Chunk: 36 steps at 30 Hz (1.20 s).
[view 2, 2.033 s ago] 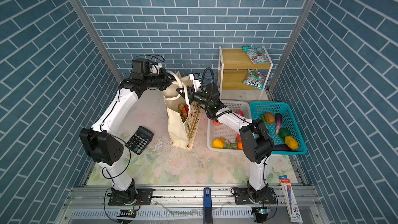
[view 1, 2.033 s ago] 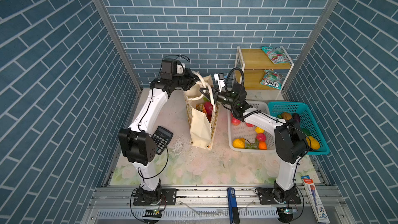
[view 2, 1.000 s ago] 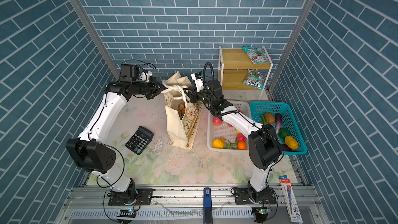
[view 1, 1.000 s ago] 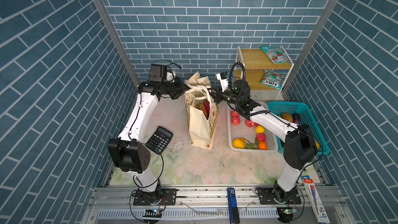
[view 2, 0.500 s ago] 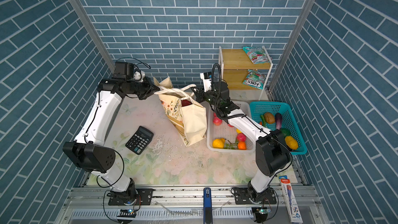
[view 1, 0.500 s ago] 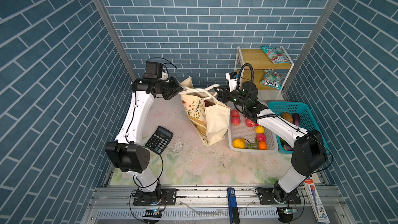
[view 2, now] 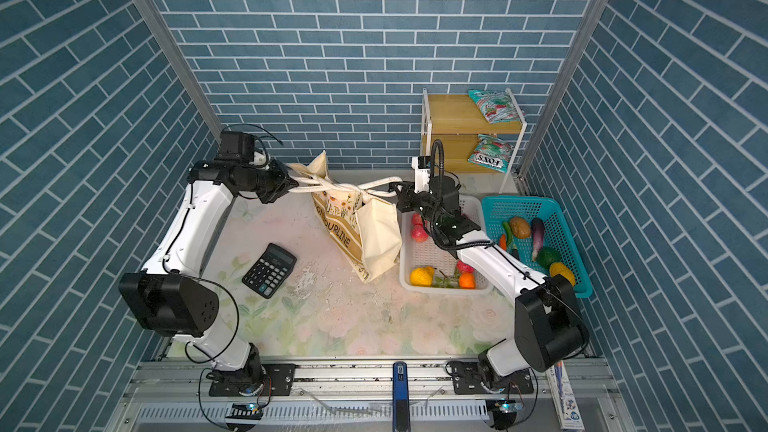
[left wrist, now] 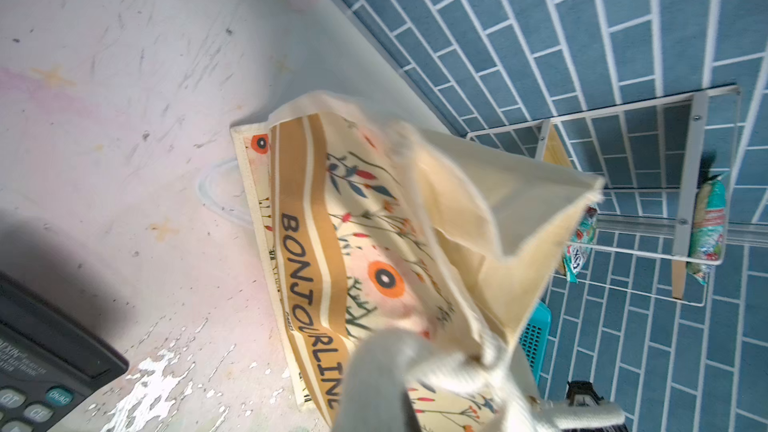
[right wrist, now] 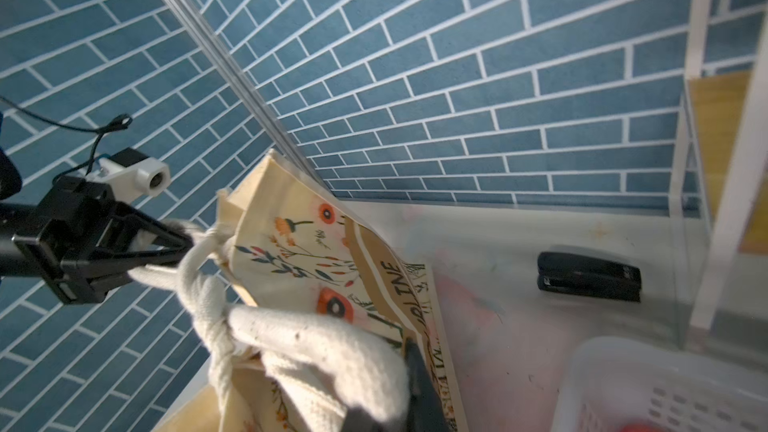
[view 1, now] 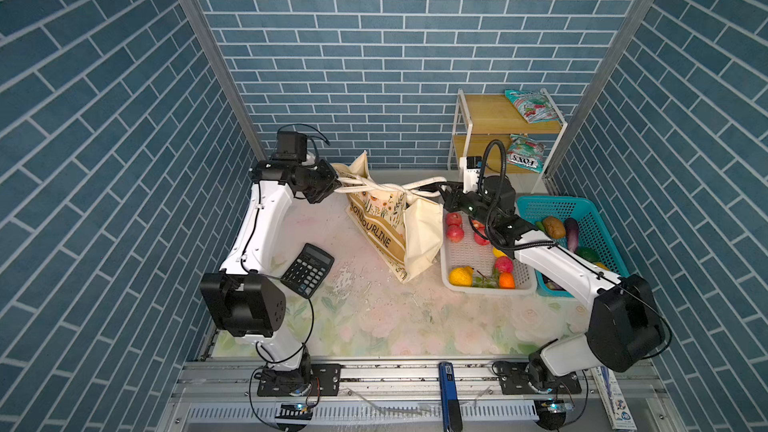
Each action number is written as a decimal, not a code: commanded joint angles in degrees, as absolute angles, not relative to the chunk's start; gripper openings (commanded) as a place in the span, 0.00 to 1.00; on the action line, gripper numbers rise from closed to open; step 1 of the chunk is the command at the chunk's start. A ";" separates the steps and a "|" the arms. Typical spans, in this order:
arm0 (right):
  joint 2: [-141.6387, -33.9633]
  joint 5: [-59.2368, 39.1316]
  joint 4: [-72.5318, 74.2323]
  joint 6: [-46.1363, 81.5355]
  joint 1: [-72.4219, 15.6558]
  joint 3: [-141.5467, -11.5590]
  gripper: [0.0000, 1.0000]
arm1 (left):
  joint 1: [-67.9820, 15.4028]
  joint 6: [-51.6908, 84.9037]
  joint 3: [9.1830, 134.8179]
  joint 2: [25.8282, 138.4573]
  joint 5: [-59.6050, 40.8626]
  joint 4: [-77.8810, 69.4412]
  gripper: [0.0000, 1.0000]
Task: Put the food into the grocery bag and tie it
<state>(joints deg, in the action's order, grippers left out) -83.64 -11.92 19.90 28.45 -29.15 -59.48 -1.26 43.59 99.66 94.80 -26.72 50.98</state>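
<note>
The cream grocery bag [view 1: 395, 238] [view 2: 365, 243] leans tilted on the table, its tan band facing front. Its rope handles are twisted together in a knot [view 1: 371, 187] [right wrist: 210, 288] above its mouth. My left gripper [view 1: 335, 184] [view 2: 292, 185] [right wrist: 183, 245] is shut on one rope handle [left wrist: 386, 371] left of the knot. My right gripper [view 1: 437, 191] [view 2: 395, 193] is shut on the other rope handle [right wrist: 324, 351] at the right. Both ropes run taut between the grippers. The pulled-in mouth hides any food inside the bag.
A white basket [view 1: 445, 270] with red, yellow and orange fruits touches the bag's right side, a teal basket [view 1: 598, 222] of vegetables beyond it. A shelf [view 1: 490, 118] with snack packets [view 1: 530, 105] stands at back right. Calculator [view 1: 309, 270] front left; black stapler [right wrist: 588, 276] by the shelf.
Both grippers have drawn apart, left going left and right going right, stretching the handles tight into a knot. The bag has turned on the table.
</note>
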 commanded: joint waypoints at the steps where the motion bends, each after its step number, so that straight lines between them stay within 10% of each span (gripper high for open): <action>1: -79.70 8.52 21.75 33.27 -19.90 -55.45 0.00 | 7.53 42.58 95.60 92.29 -13.41 49.42 0.00; 26: -75.94 15.41 16.34 24.43 -8.89 -48.87 0.00 | 21.18 40.03 89.56 93.00 -13.35 43.71 0.00; 36: -79.49 -3.09 26.33 24.95 -8.96 -51.25 0.00 | 19.60 42.24 86.95 92.11 -24.36 35.75 0.00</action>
